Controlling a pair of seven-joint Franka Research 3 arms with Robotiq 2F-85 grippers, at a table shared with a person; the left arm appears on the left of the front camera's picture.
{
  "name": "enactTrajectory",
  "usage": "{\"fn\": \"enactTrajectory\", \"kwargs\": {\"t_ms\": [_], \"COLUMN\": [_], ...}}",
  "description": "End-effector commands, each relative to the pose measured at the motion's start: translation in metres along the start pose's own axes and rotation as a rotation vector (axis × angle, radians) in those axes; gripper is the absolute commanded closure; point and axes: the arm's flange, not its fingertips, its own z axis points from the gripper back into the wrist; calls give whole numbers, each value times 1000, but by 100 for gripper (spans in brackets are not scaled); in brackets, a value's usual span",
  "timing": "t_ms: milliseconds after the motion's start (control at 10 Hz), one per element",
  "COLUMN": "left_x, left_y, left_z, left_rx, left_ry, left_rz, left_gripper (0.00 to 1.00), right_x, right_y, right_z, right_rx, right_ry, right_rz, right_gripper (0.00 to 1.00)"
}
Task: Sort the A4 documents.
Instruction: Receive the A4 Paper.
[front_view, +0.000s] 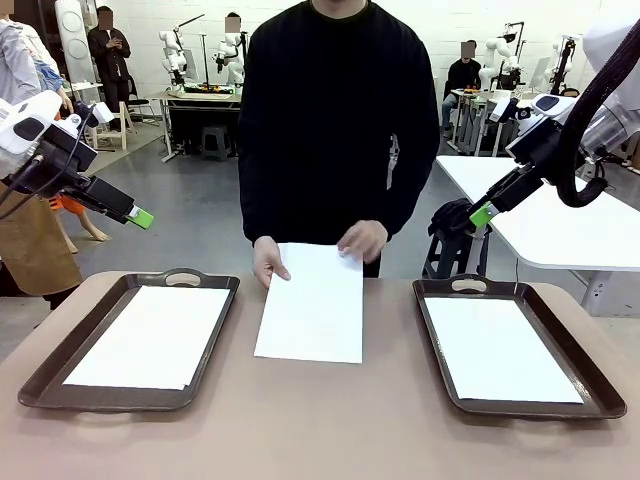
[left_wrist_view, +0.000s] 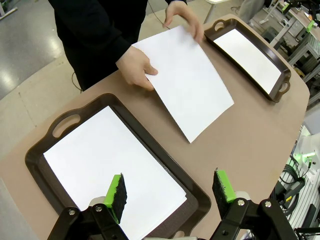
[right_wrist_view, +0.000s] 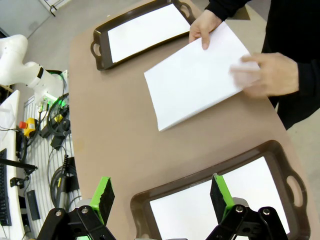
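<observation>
Item: A4 documents, sorting in progress.

Step in hand: a loose sheet (front_view: 312, 302) is held tilted above the counter (front_view: 320, 420) between the two trays, its far part in one of the person's hands (front_view: 268, 260) while the other moves at the edge. By appearance it is being presented or squared up for pickup; no grasp has been made yet.

Robot hands: the left hand (left_wrist_view: 170, 192) is held raised above the left tray (front_view: 40, 385), fingers spread, nothing between them. The right hand (right_wrist_view: 160, 197) is held raised above the right tray (front_view: 600, 395), fingers spread, likewise empty.

Next move, as judged: one arm must be lowered to the sheet's near edge, and that edge can be pinched without being lifted or slid first, since the paper is held up off the counter.

Materials:
- Sheets: plain white, thin, rectangular, matte, flexible. One sheet (front_view: 150, 335) is seen in the left tray, another (front_view: 505, 350) in the right.
- Trays: dark brown, rigid, rounded corners, raised rims, cut-out handles.
- Counter: smooth tan surface, rounded edge.
- Finger pads (left_wrist_view: 117, 196): green-faced, on black fingers.
</observation>
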Motion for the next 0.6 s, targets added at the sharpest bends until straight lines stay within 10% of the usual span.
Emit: {"fn": "enactTrajectory", "kwargs": {"t_ms": [0,500], "left_x": [0,0], "left_y": [0,0], "left_z": [1,1], "left_rx": [-11,-11], "left_ry": [-4,-4], "left_rz": [-5,-5], "left_gripper": [10,10], "right_x": [0,0], "right_y": [-1,-1], "right_z": [0,0], "right_rx": [0,0], "right_ry": [0,0], "right_rz": [-1,-1], "right_gripper": [0,0]}}
